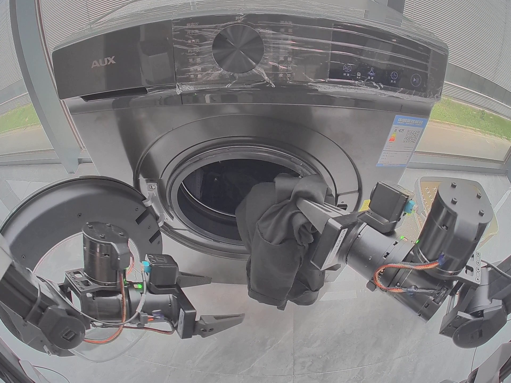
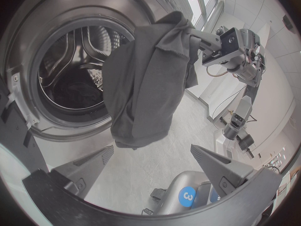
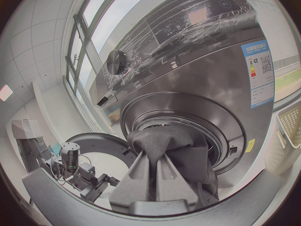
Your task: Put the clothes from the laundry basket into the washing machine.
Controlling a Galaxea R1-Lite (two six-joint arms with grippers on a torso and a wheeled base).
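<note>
Right end effector raised, clamping dark grey cloth garment at silver front-loading washing machine mouth | left end effector low, released, empty | pale tiled floor, windows behind

Test-lab room: dark grey front-load washing machine, film-wrapped panel, pale tiled floor, tall windows.

Right tool clamped on dark garment, just before washing machine opening; laundry basket beside machine.
</note>
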